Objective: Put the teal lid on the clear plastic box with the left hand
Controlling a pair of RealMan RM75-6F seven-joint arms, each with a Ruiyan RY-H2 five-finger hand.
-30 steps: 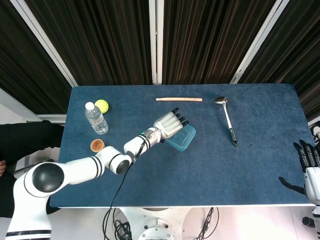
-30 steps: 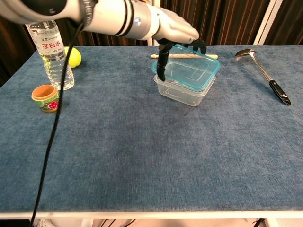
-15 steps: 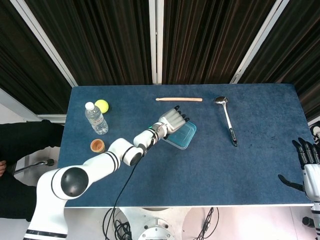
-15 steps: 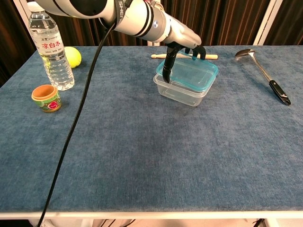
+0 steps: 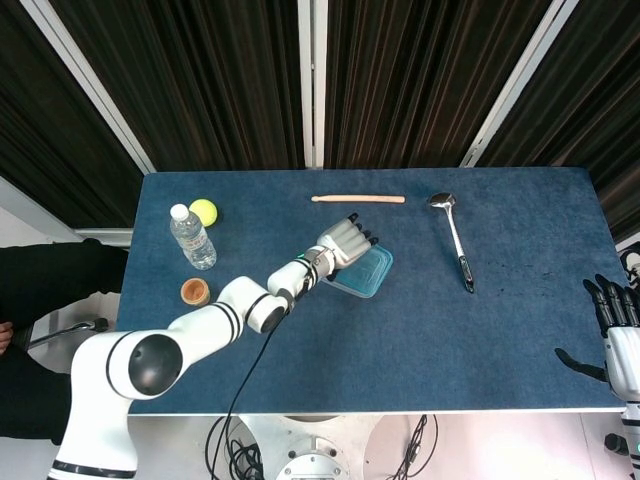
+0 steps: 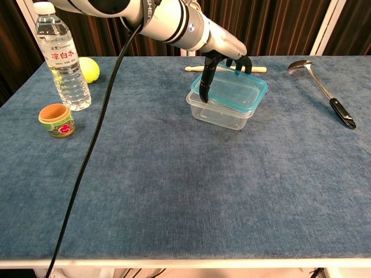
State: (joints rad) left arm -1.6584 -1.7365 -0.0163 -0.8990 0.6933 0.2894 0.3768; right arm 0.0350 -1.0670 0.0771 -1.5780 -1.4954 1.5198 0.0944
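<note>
The teal lid [image 6: 239, 89] lies on top of the clear plastic box [image 6: 222, 114], shifted a little toward the right so the box's near left corner shows bare. My left hand [image 6: 220, 47] reaches over the lid from the left and grips it, thumb down at its left edge and fingertips [image 6: 247, 65] at its far edge. From above, the left hand [image 5: 341, 243] covers the lid's [image 5: 369, 270] left end, and the box [image 5: 340, 286] peeks out below it. My right hand [image 5: 616, 325] hangs at the table's right edge, fingers spread, holding nothing.
A water bottle [image 6: 62, 55], a yellow-green ball [image 6: 88, 69] and a small orange cup [image 6: 56, 120] stand at the left. A wooden stick [image 5: 358, 199] lies behind the box, and a ladle [image 5: 455, 240] to its right.
The left hand has lowered the tilted lid until it lies nearly flat on the box. The box has stayed nearly in place. The right hand has barely moved.
</note>
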